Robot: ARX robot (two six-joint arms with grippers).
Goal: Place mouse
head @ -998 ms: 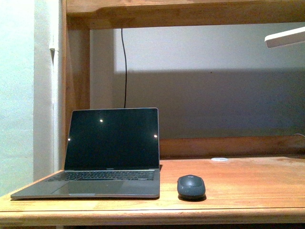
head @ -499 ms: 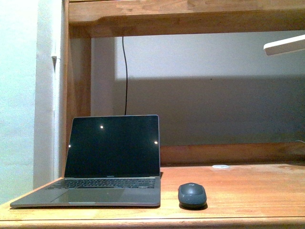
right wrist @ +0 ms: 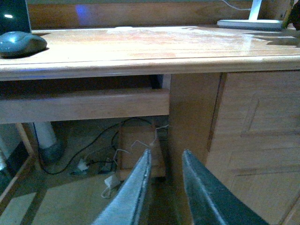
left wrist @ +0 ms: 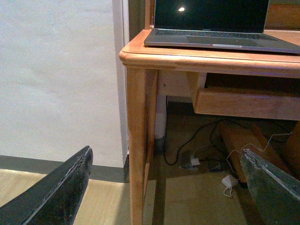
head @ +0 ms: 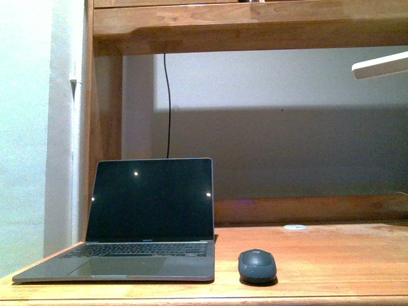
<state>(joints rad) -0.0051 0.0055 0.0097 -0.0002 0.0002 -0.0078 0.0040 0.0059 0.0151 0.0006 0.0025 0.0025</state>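
Observation:
The dark grey mouse (head: 257, 265) rests on the wooden desk (head: 331, 255) just right of the open laptop (head: 148, 213); nothing touches it. The right wrist view also catches the mouse (right wrist: 21, 43) near the desktop's front edge. Neither arm appears in the front view. My left gripper (left wrist: 166, 180) hangs open below desk height, beside the desk's corner leg (left wrist: 138, 145), holding nothing. Down in front of the desk's cabinet side, my right gripper (right wrist: 164, 161) is partly open and empty, well away from the mouse.
A small flat white disc (head: 294, 227) lies at the back of the desk. A white lamp arm (head: 380, 65) reaches in at the upper right; its base (right wrist: 248, 22) stands on the desk. A shelf (head: 248, 25) spans overhead. Cables and adapters (left wrist: 206, 161) lie on the floor underneath.
The front view has shifted: the laptop, mouse and desk sit lower in frame than before. The mouse keeps its place beside the laptop.

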